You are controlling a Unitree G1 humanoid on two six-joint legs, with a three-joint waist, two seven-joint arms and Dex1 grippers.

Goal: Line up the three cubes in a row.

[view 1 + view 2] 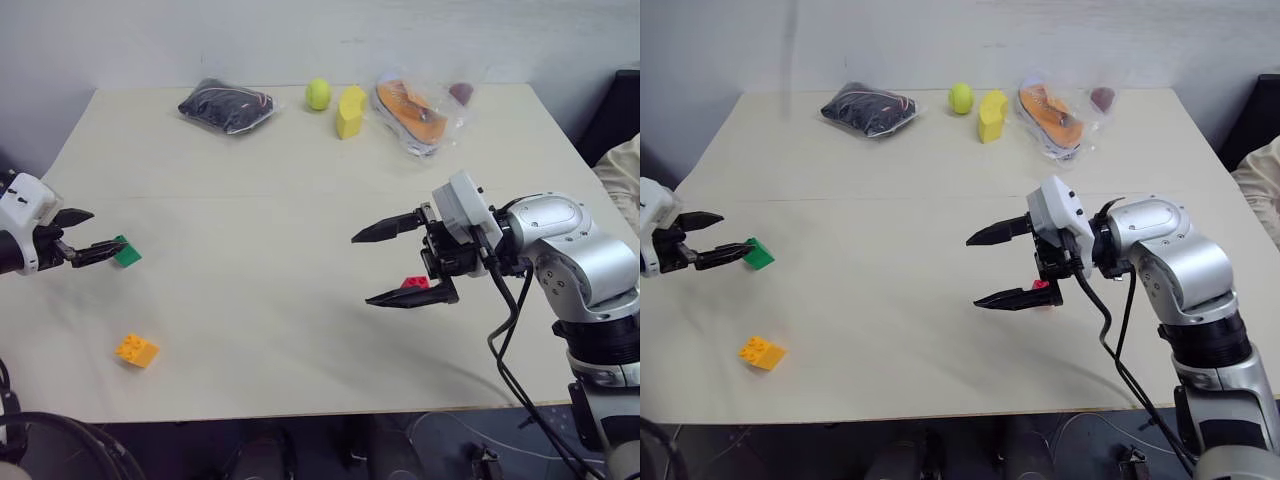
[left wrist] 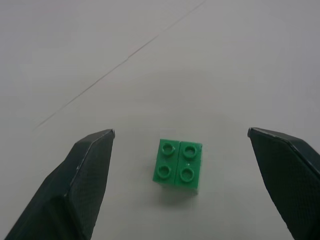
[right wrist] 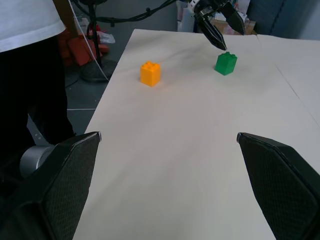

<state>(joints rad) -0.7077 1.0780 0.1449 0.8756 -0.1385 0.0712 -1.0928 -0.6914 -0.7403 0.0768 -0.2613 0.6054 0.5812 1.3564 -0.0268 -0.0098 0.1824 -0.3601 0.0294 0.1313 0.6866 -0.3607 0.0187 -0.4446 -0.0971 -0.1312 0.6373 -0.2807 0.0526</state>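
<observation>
Lining-up barely begun: green cube at tabletop nine o'clock, orange cube seven, red cube four. Left hand and right hand gaped wide, empty.

On the table there were three small studded bricks, one green brick, one orange-yellow brick and one red brick, plus one ball, one pale-yellow curved block and two plastic-wrapped bundles, one dark, one orange.
</observation>
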